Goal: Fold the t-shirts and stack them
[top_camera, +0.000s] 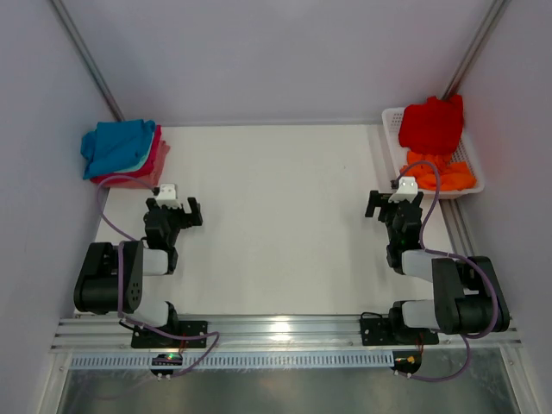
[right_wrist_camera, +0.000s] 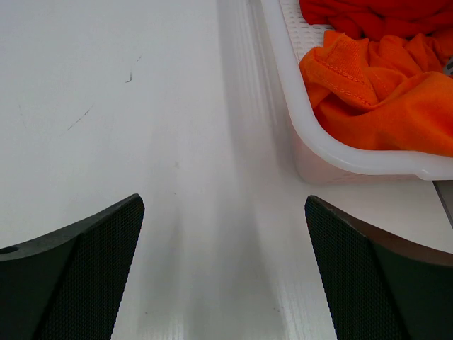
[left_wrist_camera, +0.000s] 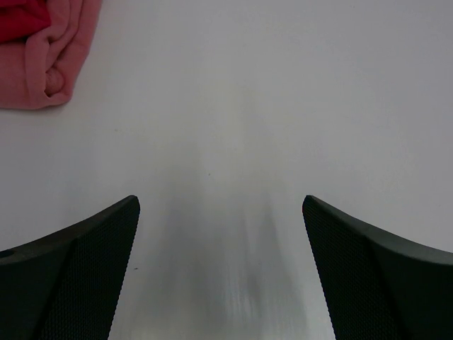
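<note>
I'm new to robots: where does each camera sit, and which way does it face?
Top external: above and behind, looking down on the table; left arm and right arm show.
Left wrist: faces table past left gripper; pink shirt top-left.
Right wrist: looks past right gripper toward basket holding orange shirt.
Shared: top and right wrist both see the basket.
</note>
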